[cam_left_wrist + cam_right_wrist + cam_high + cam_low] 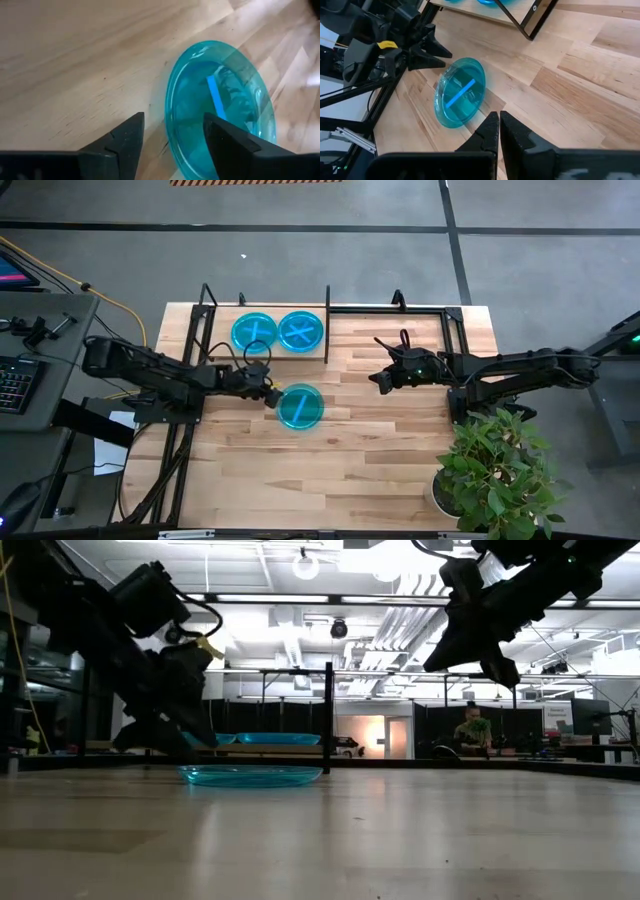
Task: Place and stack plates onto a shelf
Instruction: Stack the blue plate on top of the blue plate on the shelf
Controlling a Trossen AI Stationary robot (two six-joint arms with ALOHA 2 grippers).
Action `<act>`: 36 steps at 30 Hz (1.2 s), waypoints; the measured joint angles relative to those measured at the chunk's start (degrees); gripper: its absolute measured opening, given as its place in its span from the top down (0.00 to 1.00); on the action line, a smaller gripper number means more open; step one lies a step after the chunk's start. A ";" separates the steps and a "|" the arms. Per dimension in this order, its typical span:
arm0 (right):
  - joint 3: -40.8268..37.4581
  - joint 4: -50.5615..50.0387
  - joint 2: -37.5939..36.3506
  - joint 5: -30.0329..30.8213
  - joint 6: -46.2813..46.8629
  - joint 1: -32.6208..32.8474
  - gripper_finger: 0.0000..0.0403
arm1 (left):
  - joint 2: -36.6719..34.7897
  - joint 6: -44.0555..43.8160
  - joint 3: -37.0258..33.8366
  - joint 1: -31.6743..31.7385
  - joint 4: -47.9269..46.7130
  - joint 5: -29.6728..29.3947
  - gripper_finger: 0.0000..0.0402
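Here the left pincer (pixel 268 393) sits low over the counter (pixel 380 450), its fingers spread with a clear gap between them, and the rim of one plate on the counter (pixel 300 407) lies just ahead of that gap. In the left wrist view the near edge of this plate falls between the two fingers (pixel 125 145), though I cannot tell whether either finger touches it yet. The low view shows it lying flat on the wood, with the left arm slanting down to it.

Beyond the left pincer, farther back, two more plates (pixel 277 332) rest side by side on the shelf (pixel 225 352), short of its black upright divider (pixel 327 322). The right pincer (pixel 383 380) hangs well apart on the far side of the loose plate, raised off the counter, with its fingers pressed together and holding nothing.

The step in hand looks like the pick-up of the loose plate, so the task seems partly done: two are set down, none visibly stacked. The next move likely calls for sliding the fingers on around the thin rim, closing on it, then lifting and carrying it back to the shelf. A shallow, slick rim may slip out of a pinch, so the grip should bite well in.
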 joint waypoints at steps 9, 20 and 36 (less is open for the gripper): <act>0.00 -0.02 0.00 0.00 -0.41 0.00 1.00 | 6.22 0.07 0.11 -0.04 3.92 0.09 0.52; 0.00 -0.02 0.00 0.02 -1.34 0.00 1.00 | 7.09 -0.04 0.63 -0.81 8.18 2.67 0.60; 0.00 -0.02 0.00 0.04 -1.48 0.00 1.00 | 6.72 -1.43 0.63 -2.88 5.12 2.24 0.99</act>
